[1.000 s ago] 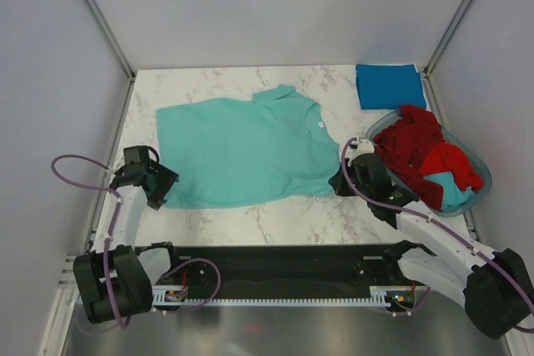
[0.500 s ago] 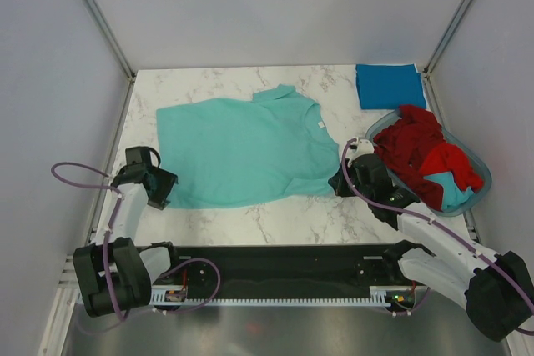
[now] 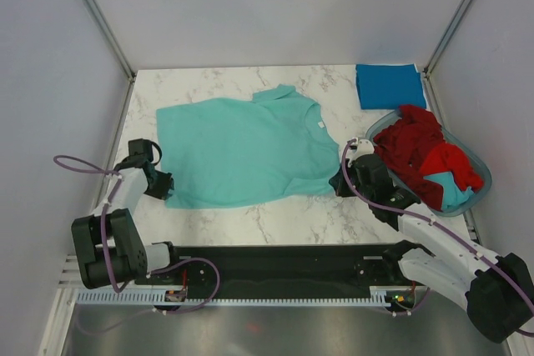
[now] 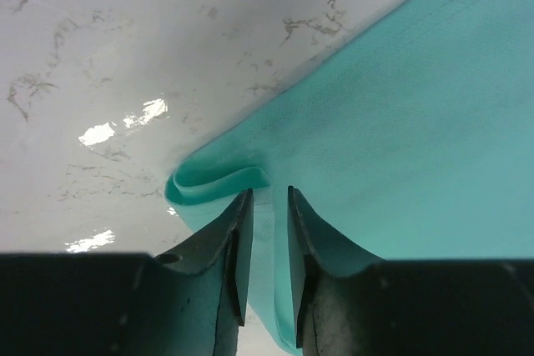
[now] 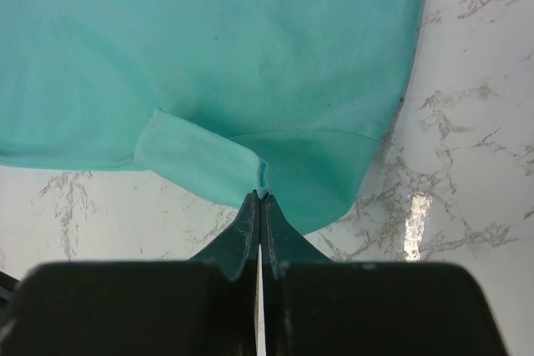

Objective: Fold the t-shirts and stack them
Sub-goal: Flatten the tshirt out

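white neck tag [image 3: 319, 125] on teal t-shirt [image 3: 242, 152], writing unreadable.

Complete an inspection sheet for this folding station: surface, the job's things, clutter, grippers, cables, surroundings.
surface: glossy white marble table.
job's things: teal t-shirt spread flat mid-table; blue t-shirt folded at the far right corner; red t-shirts heaped in the basket.
clutter: translucent oval basket at the right edge; nothing else seen.
grippers: left gripper slightly open, astride the teal t-shirt's near left edge; right gripper shut, pinching a fold at its near right edge.
cables: a purple cable loops beside each arm.
surroundings: plain grey walls with metal frame rails.
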`<action>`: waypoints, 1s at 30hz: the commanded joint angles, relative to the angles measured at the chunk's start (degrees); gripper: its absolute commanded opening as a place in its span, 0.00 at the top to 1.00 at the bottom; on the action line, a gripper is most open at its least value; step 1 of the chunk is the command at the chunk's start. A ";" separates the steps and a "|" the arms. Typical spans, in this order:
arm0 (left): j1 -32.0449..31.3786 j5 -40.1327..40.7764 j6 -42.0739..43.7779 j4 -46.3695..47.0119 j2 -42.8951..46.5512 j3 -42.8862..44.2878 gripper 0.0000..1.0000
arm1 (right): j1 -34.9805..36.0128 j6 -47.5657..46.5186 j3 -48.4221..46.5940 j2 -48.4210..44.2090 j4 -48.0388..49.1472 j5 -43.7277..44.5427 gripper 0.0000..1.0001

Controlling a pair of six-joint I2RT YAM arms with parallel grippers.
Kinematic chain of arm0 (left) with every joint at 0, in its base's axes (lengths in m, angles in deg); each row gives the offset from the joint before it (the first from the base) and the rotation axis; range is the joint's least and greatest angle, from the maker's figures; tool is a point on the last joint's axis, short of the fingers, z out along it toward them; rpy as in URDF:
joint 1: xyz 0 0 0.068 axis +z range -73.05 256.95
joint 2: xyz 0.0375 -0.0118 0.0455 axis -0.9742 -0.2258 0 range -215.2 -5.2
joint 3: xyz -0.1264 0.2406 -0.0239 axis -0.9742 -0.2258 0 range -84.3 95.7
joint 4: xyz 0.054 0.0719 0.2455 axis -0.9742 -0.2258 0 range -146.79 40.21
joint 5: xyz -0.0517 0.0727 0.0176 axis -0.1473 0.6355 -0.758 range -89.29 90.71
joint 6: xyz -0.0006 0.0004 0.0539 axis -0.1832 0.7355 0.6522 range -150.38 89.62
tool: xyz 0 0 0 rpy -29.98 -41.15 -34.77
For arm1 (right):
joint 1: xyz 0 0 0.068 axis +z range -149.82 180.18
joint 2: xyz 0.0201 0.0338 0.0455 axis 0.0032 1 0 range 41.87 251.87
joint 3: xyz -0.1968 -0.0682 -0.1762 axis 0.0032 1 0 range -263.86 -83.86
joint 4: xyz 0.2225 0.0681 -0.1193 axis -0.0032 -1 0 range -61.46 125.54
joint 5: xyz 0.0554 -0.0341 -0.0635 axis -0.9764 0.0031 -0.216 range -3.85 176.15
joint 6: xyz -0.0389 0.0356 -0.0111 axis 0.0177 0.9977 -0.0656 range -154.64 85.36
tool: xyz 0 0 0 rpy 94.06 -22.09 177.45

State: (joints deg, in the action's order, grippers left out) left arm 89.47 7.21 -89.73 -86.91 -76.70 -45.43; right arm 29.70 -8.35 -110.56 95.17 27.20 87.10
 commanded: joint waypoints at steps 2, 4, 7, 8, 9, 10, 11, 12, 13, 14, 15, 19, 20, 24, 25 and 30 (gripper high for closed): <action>0.23 3.17 -1.21 -0.40 -3.02 2.35 0.71 | 0.36 -0.88 -1.07 -0.48 0.60 1.24 1.00; 0.23 3.17 -0.94 -0.40 -3.55 2.35 0.70 | 0.45 -0.88 -1.08 -0.30 0.60 1.51 1.00; 0.23 3.52 -0.68 -0.40 -3.73 2.17 0.65 | 0.54 -1.06 -1.08 -0.04 0.69 1.77 1.00; 0.14 3.60 -0.50 -0.32 -3.82 2.26 0.65 | 0.45 -1.06 -1.08 0.05 0.69 1.95 1.00; 0.14 3.69 -0.41 -0.32 -3.90 2.43 0.64 | 0.37 -1.15 -1.16 0.23 0.69 2.04 1.00; 0.23 3.78 -0.15 -0.32 -3.99 2.52 0.64 | 0.63 -1.23 -1.25 0.31 0.69 2.04 1.00; 0.14 3.78 0.11 -0.32 -4.17 2.61 0.64 | 0.63 -1.23 -1.25 0.23 0.78 2.12 1.00; 0.23 3.78 0.20 -0.23 -4.69 2.87 0.64 | 0.63 -1.23 -1.42 0.40 0.69 2.13 1.00; 0.14 3.69 0.55 -0.23 -4.96 2.88 0.64 | 0.63 -1.23 -1.51 0.40 0.78 2.21 1.00; 0.14 3.61 0.55 -0.23 -5.31 2.88 0.65 | 0.63 -1.23 -1.51 0.40 0.78 2.30 1.00; 0.14 3.52 0.64 -0.14 -5.57 2.79 0.67 | 0.72 -1.23 -1.51 0.49 0.78 2.30 1.00; 0.14 3.60 1.52 -0.23 -5.66 2.61 0.78 | 0.80 -1.15 -1.51 0.49 0.78 2.65 1.00; 0.14 3.69 1.78 -0.14 -5.58 2.52 0.84 | 0.80 -1.06 -1.51 0.49 0.69 2.74 1.00; 0.14 3.52 3.89 -0.23 -3.39 4.45 0.98 | 0.72 -1.15 -3.61 0.49 -0.62 5.01 1.00; 0.23 3.26 5.11 -0.40 -2.42 5.33 0.98 | 0.80 -1.15 -4.58 0.32 -1.58 5.90 1.00; 0.14 -0.26 8.28 -0.32 8.73 16.56 0.98 | 0.80 -3.86 -18.01 1.10 -4.84 11.70 1.00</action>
State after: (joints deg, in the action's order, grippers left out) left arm 89.47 7.78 -85.82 -89.21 -75.67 -38.39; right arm 30.18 -9.77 -118.30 96.39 21.73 93.39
